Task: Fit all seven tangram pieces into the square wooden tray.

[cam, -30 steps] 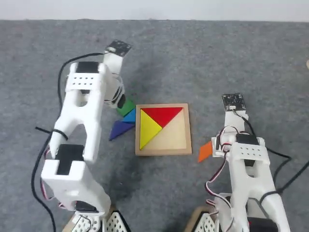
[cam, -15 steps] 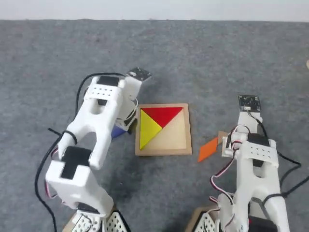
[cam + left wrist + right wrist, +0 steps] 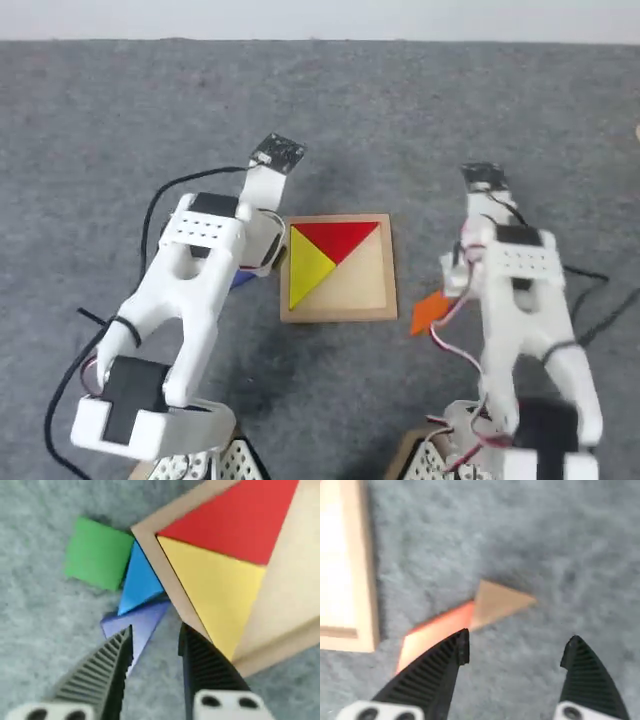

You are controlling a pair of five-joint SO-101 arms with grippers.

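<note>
Tray [image 3: 337, 315] part-filled | left pincer [image 3: 155, 629] narrow, at purple piece [image 3: 141, 622] | right pincer [image 3: 520, 637] wide, over orange piece [image 3: 432, 632]

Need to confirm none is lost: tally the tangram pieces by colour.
red piece: 1
yellow piece: 1
green piece: 1
blue piece: 1
purple piece: 1
orange piece: 1
plain wood piece: 1
Total: 7

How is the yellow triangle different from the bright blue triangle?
The yellow triangle lies inside the wooden tray, while the bright blue triangle lies outside it on the grey carpet, right against the rim. The yellow triangle also looks bigger than the bright blue triangle. Their colours differ too: one is yellow, the other blue. Both are triangles lying flat.
</note>
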